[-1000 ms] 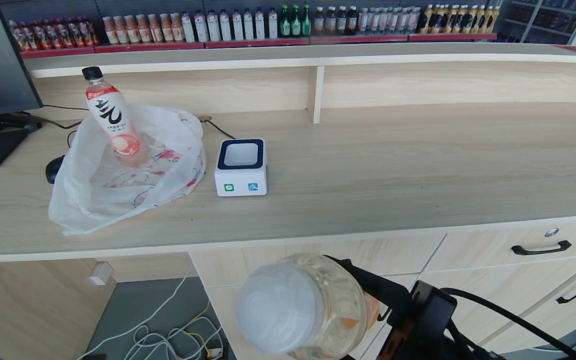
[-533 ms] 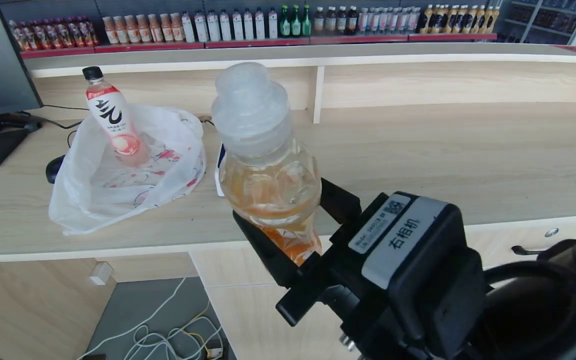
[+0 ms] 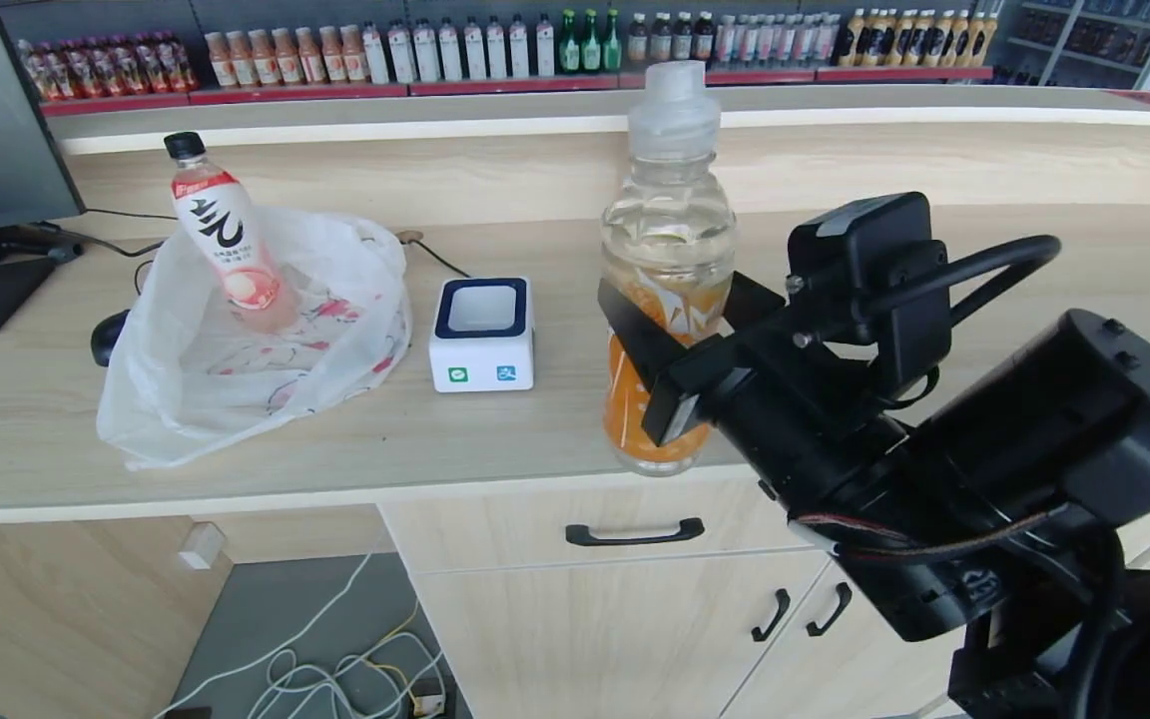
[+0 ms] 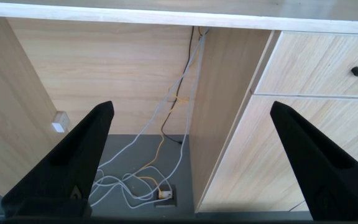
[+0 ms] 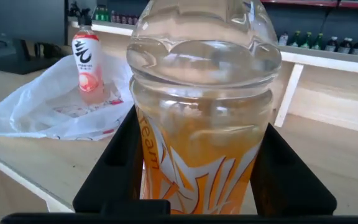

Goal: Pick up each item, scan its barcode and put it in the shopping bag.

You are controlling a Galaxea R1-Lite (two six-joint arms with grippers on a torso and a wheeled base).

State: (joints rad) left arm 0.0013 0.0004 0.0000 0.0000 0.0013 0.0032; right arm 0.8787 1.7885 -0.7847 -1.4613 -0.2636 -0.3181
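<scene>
Now right tool (image 3: 685,330) holds orange drink bottle (image 3: 668,250) upright near scanner (image 3: 481,335), likely for barcode read; left tool (image 4: 191,109) wide, empty.

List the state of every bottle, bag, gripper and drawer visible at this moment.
right gripper: shut on the orange bottle.
orange bottle: capped, upright.
left gripper: open, empty.
pink bottle: capped, standing in the shopping bag.
shopping bag: open, lying on the counter.
drawer: shut.
</scene>
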